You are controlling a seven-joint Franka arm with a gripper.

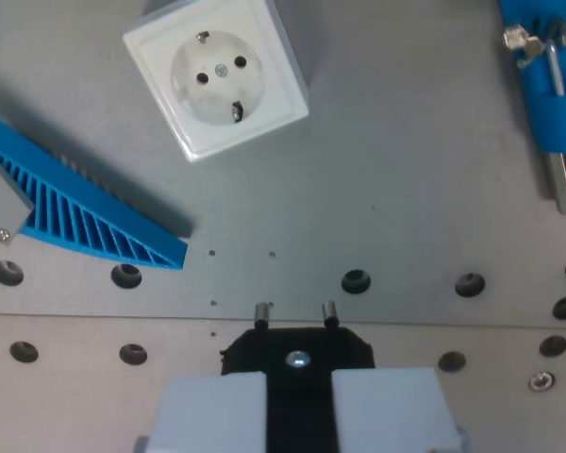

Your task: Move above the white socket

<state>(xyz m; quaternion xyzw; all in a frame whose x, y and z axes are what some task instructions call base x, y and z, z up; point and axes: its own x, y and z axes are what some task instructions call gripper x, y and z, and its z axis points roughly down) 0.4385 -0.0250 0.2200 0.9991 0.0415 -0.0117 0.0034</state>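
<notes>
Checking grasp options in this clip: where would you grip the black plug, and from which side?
The plug already sits between the gripper's grey fingers, clamped across its flat black body, pins toward the view's top. That seems the right hold: flat sides suit the pads, and the two pins stay free. The socket lies upper left.

pale grey end effector [297, 326], black centre, perhaps two metal pins

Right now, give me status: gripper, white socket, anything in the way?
Gripper shut on black plug. White socket upper left of view, not yet under gripper. Blue ribbed part left, off path.
</notes>
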